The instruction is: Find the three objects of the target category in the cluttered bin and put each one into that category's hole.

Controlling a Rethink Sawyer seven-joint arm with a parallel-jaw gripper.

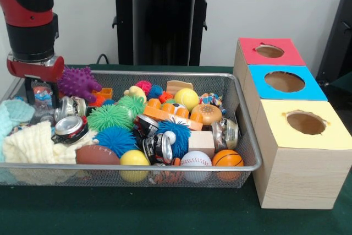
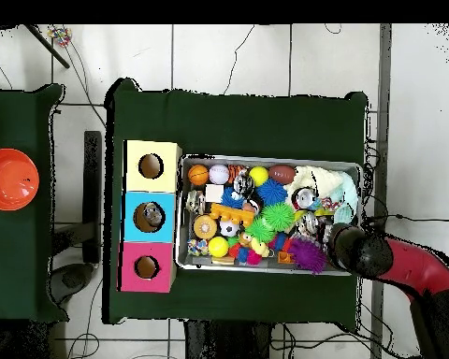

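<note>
The silver wire-mesh bin (image 1: 165, 167) is packed with toys, balls, cans and cloths; it also shows in the overhead view (image 2: 270, 159). My gripper (image 1: 42, 94) is lowered into the bin's left end in the front view, fingers apart on either side of a small red and blue item that I cannot make out. In the overhead view the gripper (image 2: 333, 238) is at the bin's lower right corner. Three boxes with holes stand beside the bin: red (image 1: 269, 52), blue (image 1: 284, 81) and yellow (image 1: 305, 122).
Near the gripper lie a purple spiky ball (image 1: 78, 82), crushed cans (image 1: 69, 127), and a white cloth (image 1: 33, 144). A football (image 1: 96, 154), baseball (image 1: 195, 159) and basketball (image 1: 227, 158) line the front wall. An orange bowl (image 2: 10, 178) sits on a side table.
</note>
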